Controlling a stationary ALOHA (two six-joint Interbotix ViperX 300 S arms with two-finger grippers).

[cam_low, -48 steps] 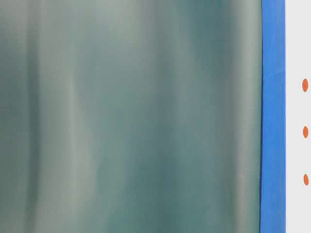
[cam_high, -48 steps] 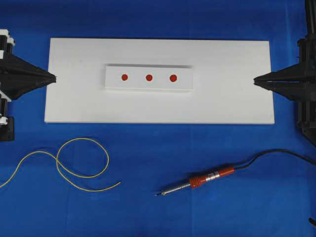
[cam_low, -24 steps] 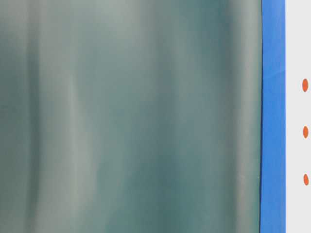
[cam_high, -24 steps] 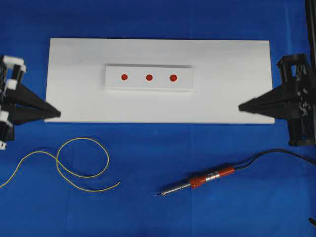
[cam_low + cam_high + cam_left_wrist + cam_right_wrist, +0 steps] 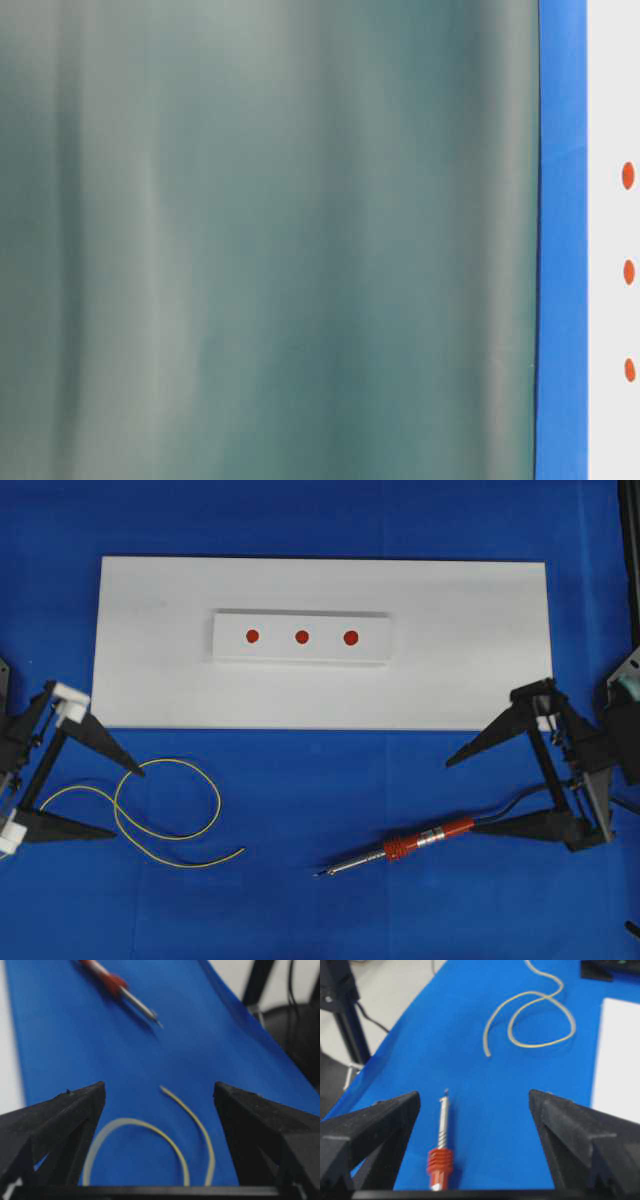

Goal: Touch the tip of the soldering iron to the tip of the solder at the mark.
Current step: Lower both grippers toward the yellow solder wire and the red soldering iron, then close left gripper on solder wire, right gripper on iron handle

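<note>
Now both sets of fingers had swung down and sprung wide: left gripper (image 5: 110,802) over the solder (image 5: 170,835), right gripper (image 5: 475,795) over the soldering iron (image 5: 400,847), neither grasping.

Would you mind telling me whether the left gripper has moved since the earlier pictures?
Yes. In the overhead view the left gripper has swung from beside the white board down past its lower edge, and now stands open over the solder.

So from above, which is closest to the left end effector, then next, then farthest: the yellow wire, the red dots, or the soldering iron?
1. The solder, right beside the left end effector, bottom left.
2. The red dots, up on the white block.
3. The soldering iron, bottom right.
</note>
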